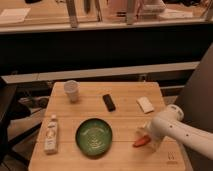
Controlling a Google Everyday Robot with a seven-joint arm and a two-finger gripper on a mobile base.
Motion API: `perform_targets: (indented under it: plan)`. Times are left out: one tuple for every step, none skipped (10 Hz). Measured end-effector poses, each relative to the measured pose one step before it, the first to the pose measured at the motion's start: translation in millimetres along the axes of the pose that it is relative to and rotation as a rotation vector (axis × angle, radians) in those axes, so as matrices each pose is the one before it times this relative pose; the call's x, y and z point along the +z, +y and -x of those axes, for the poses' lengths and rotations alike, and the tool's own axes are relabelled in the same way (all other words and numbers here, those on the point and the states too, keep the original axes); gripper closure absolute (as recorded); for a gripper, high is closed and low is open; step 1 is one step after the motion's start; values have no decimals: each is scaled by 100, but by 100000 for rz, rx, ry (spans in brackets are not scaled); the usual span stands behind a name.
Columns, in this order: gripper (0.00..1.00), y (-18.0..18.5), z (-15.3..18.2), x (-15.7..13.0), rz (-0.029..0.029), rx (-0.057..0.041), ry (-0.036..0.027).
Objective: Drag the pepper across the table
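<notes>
The pepper (140, 142), small and red-orange, lies on the light wooden table (125, 95) near its front right, to the right of a green plate. My gripper (144, 135), at the end of the white arm that reaches in from the right, is just above the pepper's upper right end and stands open. The arm's white casing hides part of the pepper.
On the table are a green plate (93, 136) at front centre, a small bottle (51, 134) lying at front left, a white cup (72, 91) at back left, a black remote-like object (108, 102) in the middle and a white block (145, 104) at back right. The table's right edge is near the arm.
</notes>
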Motion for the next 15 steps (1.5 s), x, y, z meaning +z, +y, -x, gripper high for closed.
perform_targets:
  plan:
    - [20, 26, 65, 79, 18, 328, -54]
    - [20, 36, 80, 97, 22, 288, -149]
    - [20, 54, 46, 77, 7, 303, 67]
    - [20, 24, 70, 85, 15, 172, 4]
    - [20, -1, -21, 4, -41, 193, 72]
    - [20, 31, 15, 98, 34, 195, -6]
    - [20, 0, -9, 13, -35, 243, -3]
    - [20, 39, 18, 71, 58, 154, -85]
    - [20, -7, 3, 10, -35, 322, -30]
    - [20, 25, -172, 77, 10, 1416, 22]
    - [20, 6, -6, 16, 13, 142, -31]
    - [20, 14, 16, 65, 47, 90, 3]
    - [21, 7, 9, 24, -25, 259, 17]
    - [24, 14, 54, -2, 16, 204, -3]
    - [24, -14, -34, 7, -47, 917, 58]
